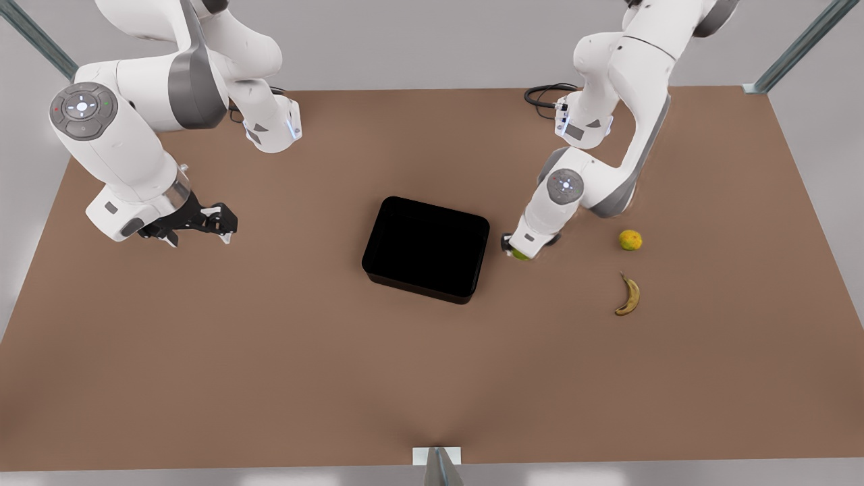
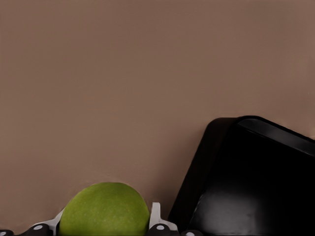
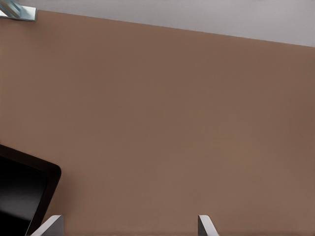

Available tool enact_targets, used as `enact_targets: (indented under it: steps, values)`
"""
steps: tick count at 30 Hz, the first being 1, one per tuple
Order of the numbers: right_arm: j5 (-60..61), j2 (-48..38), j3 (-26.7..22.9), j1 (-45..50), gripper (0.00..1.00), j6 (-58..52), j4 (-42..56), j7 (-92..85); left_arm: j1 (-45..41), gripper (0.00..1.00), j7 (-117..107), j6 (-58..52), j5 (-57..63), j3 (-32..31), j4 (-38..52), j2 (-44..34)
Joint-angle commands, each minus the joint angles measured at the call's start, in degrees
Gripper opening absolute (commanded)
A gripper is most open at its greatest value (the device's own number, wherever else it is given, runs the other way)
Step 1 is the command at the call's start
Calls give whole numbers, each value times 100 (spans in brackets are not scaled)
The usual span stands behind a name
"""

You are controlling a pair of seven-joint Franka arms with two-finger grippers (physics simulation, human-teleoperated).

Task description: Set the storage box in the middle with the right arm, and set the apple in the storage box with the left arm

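— Inspector: State the apple's condition.
— Arm: Apple [image 2: 104, 209], plain green, round, lifted off the counter [image 1: 270, 337] just right of the black storage box [image 1: 426, 248], which sits mid-counter. My left fingers [image 2: 155, 214] flank and pinch it.
— Inspector: The right?
— Arm: Right fingers [image 3: 53, 225] spread, far left, waiting.

White jointed arms [image 1: 135, 162]; grey caps; black hands [image 1: 202, 221].
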Motion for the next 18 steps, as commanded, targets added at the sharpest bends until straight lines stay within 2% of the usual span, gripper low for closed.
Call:
enact_targets:
  steps: [1, 2, 3, 5, 7, 8, 9, 15, 18]
  values:
    - [0, 0, 0, 0, 100, 0, 0, 0, -128, 71, -160, -1, -245, 17, 65, 26]
    - [0, 0, 0, 0, 100, 0, 0, 0, -532, 71, -670, -19, -245, 52, 302, 123]
    - [0, 0, 0, 0, 100, 0, 0, 0, -1156, 71, -1162, -45, -245, 342, 610, 307]
    - [0, 0, 0, 0, 100, 0, 0, 0, -3326, 71, -1532, -300, -666, 2353, 1611, 764]
    - [-44, 0, 0, 0, 100, 0, 0, 0, -4716, 71, -1699, -599, -1290, 3637, 2394, 1239]
    - [-44, 0, 9, 0, 100, 0, 0, 0, -5173, 90, -1770, -608, -1554, 4033, 2587, 1432]
    - [-44, 0, 0, 0, 100, 0, 0, 0, -5358, 100, -1770, -617, -1712, 4218, 2676, 1485]
    - [-53, -1, 0, 0, 100, 0, 0, 0, -5297, 100, -1761, -634, -1677, 4201, 2588, 1362]
    - [-62, 0, 0, 0, 100, 0, 0, 0, -4410, 100, -1058, -1847, -1651, 4192, 2597, 502]
